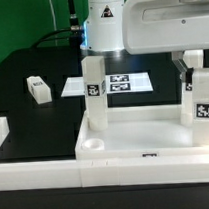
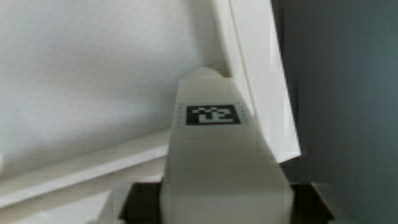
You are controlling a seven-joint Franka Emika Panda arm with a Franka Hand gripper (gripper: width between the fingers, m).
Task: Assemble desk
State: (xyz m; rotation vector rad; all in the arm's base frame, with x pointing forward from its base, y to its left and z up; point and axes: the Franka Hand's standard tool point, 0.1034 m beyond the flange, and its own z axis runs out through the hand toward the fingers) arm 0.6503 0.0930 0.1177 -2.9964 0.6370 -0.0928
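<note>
Below where the hand [image 2: 221,200] pinches it, the white leg [image 2: 224,160] bears a square black-white tag [image 2: 214,114].

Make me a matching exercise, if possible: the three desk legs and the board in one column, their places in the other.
1. leg at exterior view's left
2. leg near the centre
3. leg at exterior view's right
4. marker board

a. flat beyond the panel
b. in the end effector
c. on its side on the table
d. standing free on the panel

Pairs: 1-c, 2-d, 3-b, 4-a
</note>
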